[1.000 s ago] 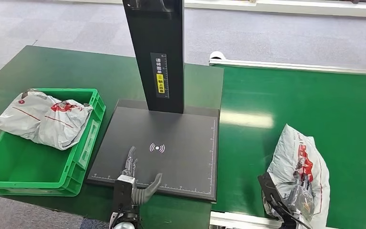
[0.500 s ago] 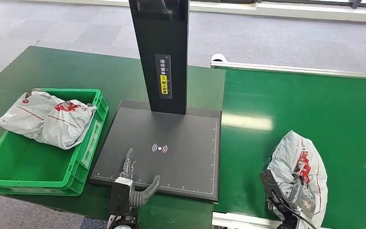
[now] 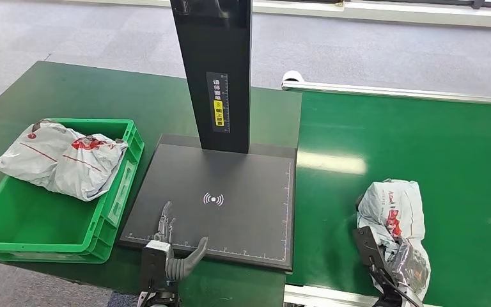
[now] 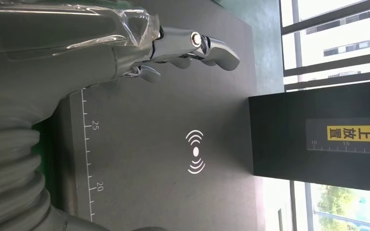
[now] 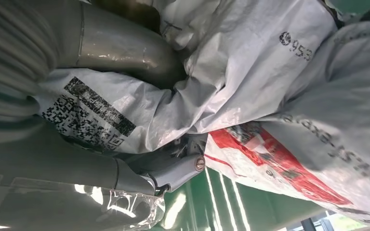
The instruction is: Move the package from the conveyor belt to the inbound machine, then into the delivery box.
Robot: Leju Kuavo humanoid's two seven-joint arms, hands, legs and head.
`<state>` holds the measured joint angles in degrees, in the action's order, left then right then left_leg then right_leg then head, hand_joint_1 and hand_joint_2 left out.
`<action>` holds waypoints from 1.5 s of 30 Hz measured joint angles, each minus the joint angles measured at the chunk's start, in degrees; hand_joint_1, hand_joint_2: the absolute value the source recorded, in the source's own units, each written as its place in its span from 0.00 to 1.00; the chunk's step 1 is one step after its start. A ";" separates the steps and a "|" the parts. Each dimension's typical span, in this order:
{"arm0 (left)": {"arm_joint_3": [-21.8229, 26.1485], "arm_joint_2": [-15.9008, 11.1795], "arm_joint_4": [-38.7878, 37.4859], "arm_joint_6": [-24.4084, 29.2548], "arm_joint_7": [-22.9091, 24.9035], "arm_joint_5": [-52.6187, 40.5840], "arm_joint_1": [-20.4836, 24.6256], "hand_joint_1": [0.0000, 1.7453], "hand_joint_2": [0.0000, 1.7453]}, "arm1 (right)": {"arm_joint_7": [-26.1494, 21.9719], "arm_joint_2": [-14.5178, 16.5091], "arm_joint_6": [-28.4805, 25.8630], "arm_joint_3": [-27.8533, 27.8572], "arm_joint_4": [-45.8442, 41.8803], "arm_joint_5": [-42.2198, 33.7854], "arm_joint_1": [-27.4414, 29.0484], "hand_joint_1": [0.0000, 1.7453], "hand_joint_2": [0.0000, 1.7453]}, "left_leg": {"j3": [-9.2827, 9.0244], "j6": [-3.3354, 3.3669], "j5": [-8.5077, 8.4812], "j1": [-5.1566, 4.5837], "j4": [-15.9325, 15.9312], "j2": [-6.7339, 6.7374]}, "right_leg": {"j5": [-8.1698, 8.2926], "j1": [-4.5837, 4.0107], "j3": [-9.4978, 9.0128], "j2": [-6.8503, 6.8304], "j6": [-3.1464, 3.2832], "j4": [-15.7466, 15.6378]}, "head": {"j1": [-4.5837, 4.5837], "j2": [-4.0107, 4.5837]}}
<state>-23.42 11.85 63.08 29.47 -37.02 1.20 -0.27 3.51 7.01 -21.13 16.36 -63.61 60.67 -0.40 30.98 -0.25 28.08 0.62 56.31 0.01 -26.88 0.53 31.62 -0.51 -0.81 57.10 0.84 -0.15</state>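
Note:
A grey plastic package (image 3: 393,214) with red print lies crumpled on the green conveyor belt (image 3: 422,147) at the near right. My right hand (image 3: 404,268) grips its near end; in the right wrist view the thumb (image 5: 125,45) and fingers (image 5: 173,166) pinch the bag (image 5: 270,86) beside a printed label. The black inbound machine plate (image 3: 230,185) with a white wave mark lies in the middle, under a black post (image 3: 214,70). My left hand (image 3: 169,249) hovers open over the plate's near left edge, fingers (image 4: 197,45) spread. The green delivery box (image 3: 51,224) stands at the left.
Another grey package (image 3: 61,157) lies across the far part of the green box. A silver rail (image 3: 396,91) bounds the belt's far side, and a white frame edge (image 3: 326,296) runs along its near side. Grey floor lies beyond the green table.
The package has been bunched up and drawn toward me, its far end folding nearer to my right hand. My left hand has slid slightly back along the plate's near edge.

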 joint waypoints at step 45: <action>-4.00 1.48 -10.06 -6.02 -2.39 0.04 6.78 0.00 1.00 | -12.90 0.84 18.05 -21.79 -22.75 -34.60 -4.17 1.00 1.00 | 0.43 -0.03 -0.05 0.00 0.00 0.13 | 0.06 0.00 0.50 0.22 0.05 0.09 | 0.01 0.01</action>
<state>-27.42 13.32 53.03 23.45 -39.41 1.25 6.51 -9.39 7.85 -3.08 -5.43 -86.36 26.08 -4.57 31.41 -0.27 28.03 0.62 56.30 0.14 -26.82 0.53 32.11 -0.28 -0.77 57.19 0.85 -0.14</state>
